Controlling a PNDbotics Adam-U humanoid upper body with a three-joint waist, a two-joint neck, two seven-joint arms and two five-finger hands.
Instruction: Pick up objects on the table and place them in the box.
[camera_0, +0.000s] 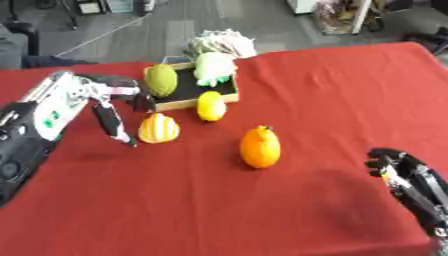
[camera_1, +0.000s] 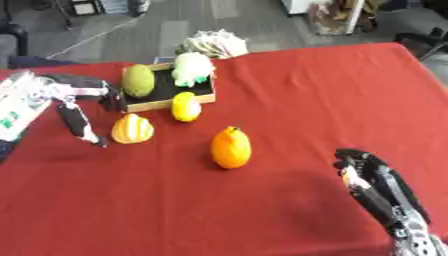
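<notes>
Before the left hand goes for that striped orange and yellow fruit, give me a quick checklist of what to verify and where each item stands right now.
1. Left hand open for a grasp: ok, fingers straight, pointing down at a slant.
2. Left hand holds nothing: ok.
3. Striped fruit free to grasp: ok, it sits alone on the red table, just right of the fingers.
4. Room in the box: cannot tell; a green fruit and a white-green item already fill much of it.
5. Yellow fruit clear of the path: ok, it lies against the box's near edge.
6. Right hand out of the way: ok, low at the right.
</notes>
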